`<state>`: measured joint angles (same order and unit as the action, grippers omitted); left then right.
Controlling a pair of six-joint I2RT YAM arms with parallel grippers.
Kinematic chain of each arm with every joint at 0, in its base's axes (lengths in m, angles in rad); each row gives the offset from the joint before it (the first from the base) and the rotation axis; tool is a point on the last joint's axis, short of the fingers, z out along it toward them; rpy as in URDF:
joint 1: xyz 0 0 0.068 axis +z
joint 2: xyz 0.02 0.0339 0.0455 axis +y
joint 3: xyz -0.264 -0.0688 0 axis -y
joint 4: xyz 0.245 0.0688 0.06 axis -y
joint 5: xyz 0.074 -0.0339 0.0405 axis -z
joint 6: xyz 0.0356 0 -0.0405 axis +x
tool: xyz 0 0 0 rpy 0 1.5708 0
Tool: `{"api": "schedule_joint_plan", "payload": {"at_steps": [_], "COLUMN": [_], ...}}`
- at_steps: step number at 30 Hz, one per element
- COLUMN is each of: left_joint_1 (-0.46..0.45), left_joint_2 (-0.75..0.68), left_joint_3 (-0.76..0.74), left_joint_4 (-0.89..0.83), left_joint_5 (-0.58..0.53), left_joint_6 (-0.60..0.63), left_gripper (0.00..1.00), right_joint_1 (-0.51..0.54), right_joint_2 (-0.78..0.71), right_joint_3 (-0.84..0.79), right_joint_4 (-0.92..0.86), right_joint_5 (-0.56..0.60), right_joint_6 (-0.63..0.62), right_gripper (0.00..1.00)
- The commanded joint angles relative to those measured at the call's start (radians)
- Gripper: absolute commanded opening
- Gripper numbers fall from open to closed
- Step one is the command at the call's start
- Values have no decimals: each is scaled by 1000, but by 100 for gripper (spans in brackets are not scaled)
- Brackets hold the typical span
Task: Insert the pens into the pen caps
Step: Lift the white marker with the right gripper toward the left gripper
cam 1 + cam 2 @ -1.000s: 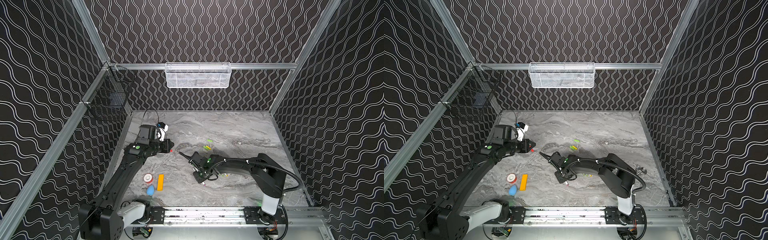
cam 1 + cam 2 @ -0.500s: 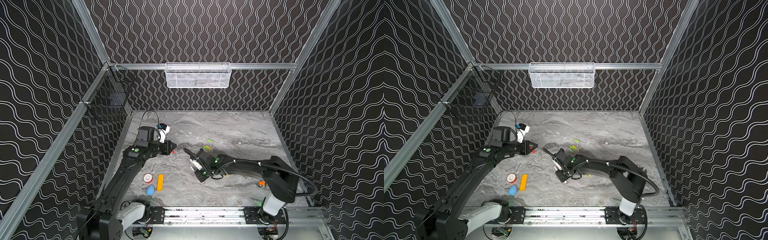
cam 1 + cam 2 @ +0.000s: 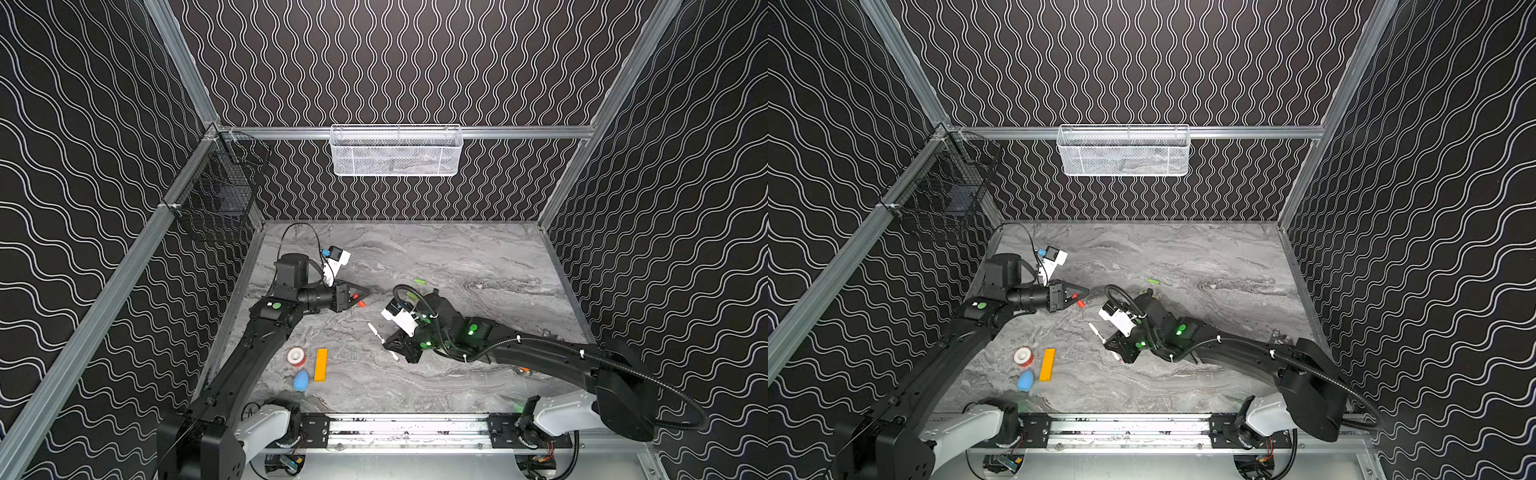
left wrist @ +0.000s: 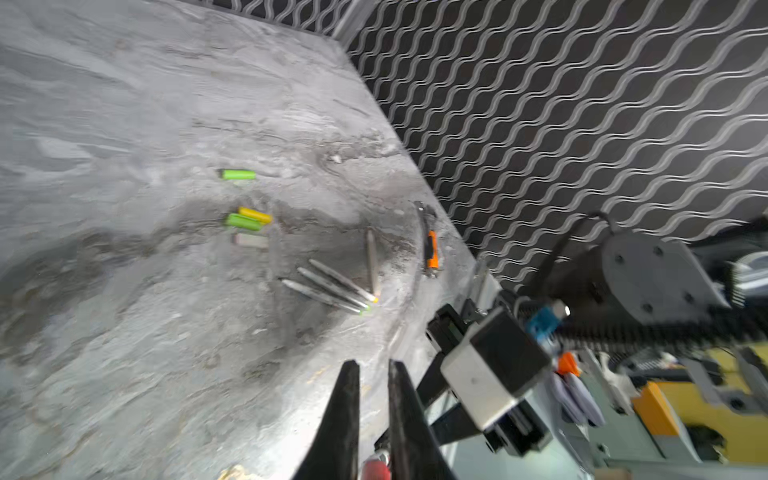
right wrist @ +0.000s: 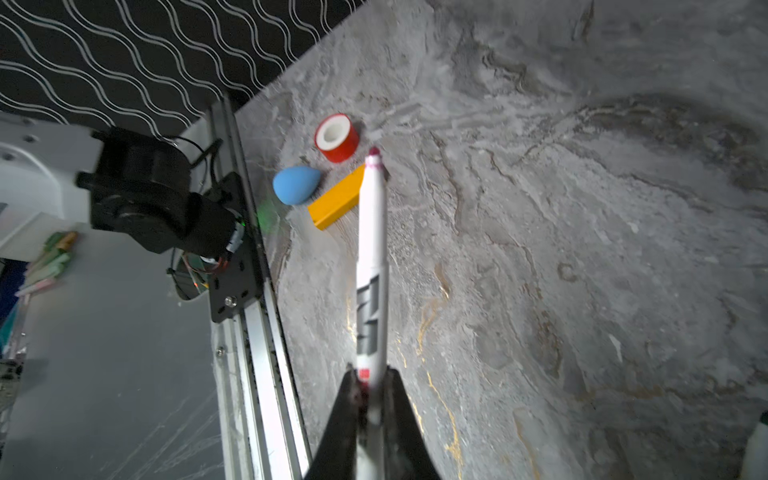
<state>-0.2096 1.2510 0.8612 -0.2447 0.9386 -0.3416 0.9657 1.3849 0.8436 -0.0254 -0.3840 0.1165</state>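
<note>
My right gripper [image 5: 370, 370] is shut on the middle of a white pen [image 5: 372, 266]. Its dark red tip points away from the fingers. In both top views this pen [image 3: 375, 331] [image 3: 1094, 331] slants over mid-table at the gripper [image 3: 388, 345]. My left gripper [image 3: 368, 292] [image 4: 372, 363], further left, is shut on a red pen cap [image 4: 376, 469] deep between its jaws, seen in a top view as the cap [image 3: 1080, 304]. Several more pens [image 4: 332, 286] lie together on the table. Green caps [image 4: 237, 174] [image 4: 244, 222] and a yellow cap [image 4: 255, 215] lie beyond them.
A red tape roll [image 3: 296, 356], an orange bar [image 3: 321, 364] and a blue egg shape [image 3: 301, 380] lie front left. An orange-handled tool [image 4: 432, 249] lies near the right wall. A white mesh basket [image 3: 397, 151] hangs on the back wall, a black wire basket [image 3: 220, 199] on the left.
My right arm has swung its elbow out to the right and raised its gripper, its wrist turning with the pen now gripped. My left gripper has moved a little to the right with the red cap.
</note>
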Motion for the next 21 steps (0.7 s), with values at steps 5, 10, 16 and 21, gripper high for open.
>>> {"api": "schedule_joint_plan", "payload": {"at_steps": [5, 10, 16, 21], "left_joint_1": [-36, -57, -66, -70], "left_joint_2": [-1, 16, 25, 28], "left_joint_3": [-24, -25, -9, -2], "left_joint_4": [211, 240, 201, 183], "left_joint_5": [195, 241, 245, 240], "left_joint_6": [-98, -119, -90, -77], "left_gripper": [0, 0, 0, 0], "right_joint_1": [-28, -48, -77, -83], "right_joint_2": [-92, -130, -168, -183], "right_joint_3": [-71, -95, -133, -127], "right_joint_4": [188, 183, 182, 164], "right_joint_5": [-113, -138, -162, -172], "right_joint_6": [6, -18, -35, -50], "right_gripper": [4, 4, 4, 4]}}
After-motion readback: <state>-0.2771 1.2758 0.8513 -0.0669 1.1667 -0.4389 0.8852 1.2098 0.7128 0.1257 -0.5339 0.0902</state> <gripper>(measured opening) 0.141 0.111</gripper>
